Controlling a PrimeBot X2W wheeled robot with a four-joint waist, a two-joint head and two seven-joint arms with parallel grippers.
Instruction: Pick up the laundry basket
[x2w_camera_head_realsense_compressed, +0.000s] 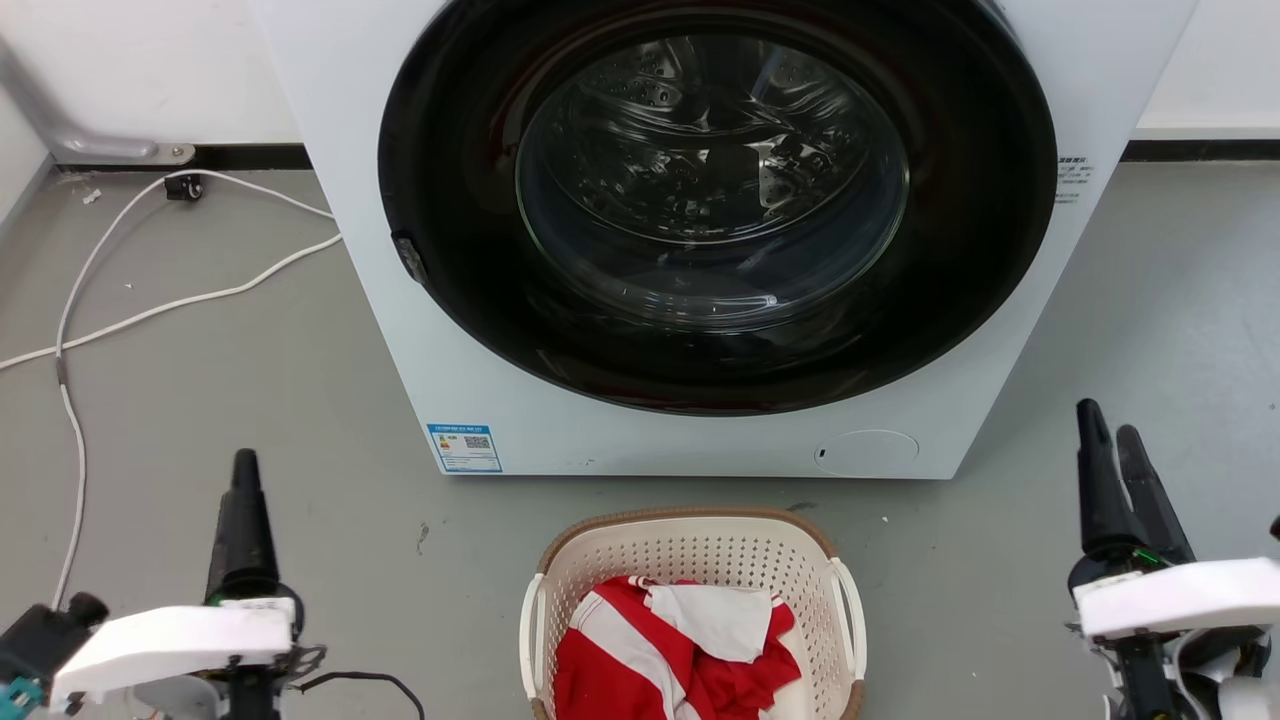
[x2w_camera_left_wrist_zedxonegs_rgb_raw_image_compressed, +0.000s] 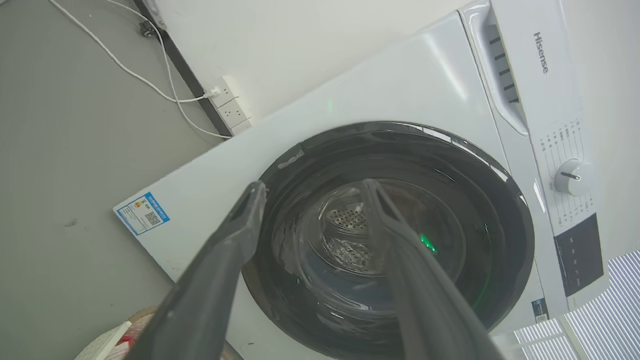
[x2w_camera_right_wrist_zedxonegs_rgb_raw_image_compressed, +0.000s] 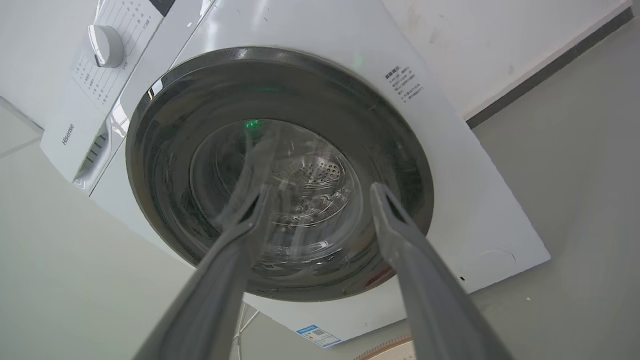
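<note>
Laundry basket (x2w_camera_head_realsense_compressed: 700, 553) is seen on the grey floor (x2w_camera_head_realsense_compressed: 300, 420), between the two grippers, well apart from each and nearer the robot than their fingertips. A red and white garment (x2w_camera_head_realsense_compressed: 680, 645) is heaped inside it, below the brown rim.

The left gripper (x2w_camera_head_realsense_compressed: 245, 462) is placed to the basket's left. In the left wrist view its jaws are shown spread wide with nothing held between them, and a corner of the basket is glimpsed low beside the left-hand finger.

The right gripper (x2w_camera_head_realsense_compressed: 1108, 420) is placed to the basket's right. Its jaws are likewise parted wide and nothing is gripped. In the right wrist view a strip of the brown rim is caught at the bottom edge between the fingers.

Ahead of both pairs of jaws a white washing machine (x2w_camera_head_realsense_compressed: 520, 400) is stood, its round dark door (x2w_camera_head_realsense_compressed: 715, 200) closed and framed between the fingertips in each wrist view. A white cable (x2w_camera_head_realsense_compressed: 150, 310) is laid on the floor, ahead of the left jaws and off to their left.
</note>
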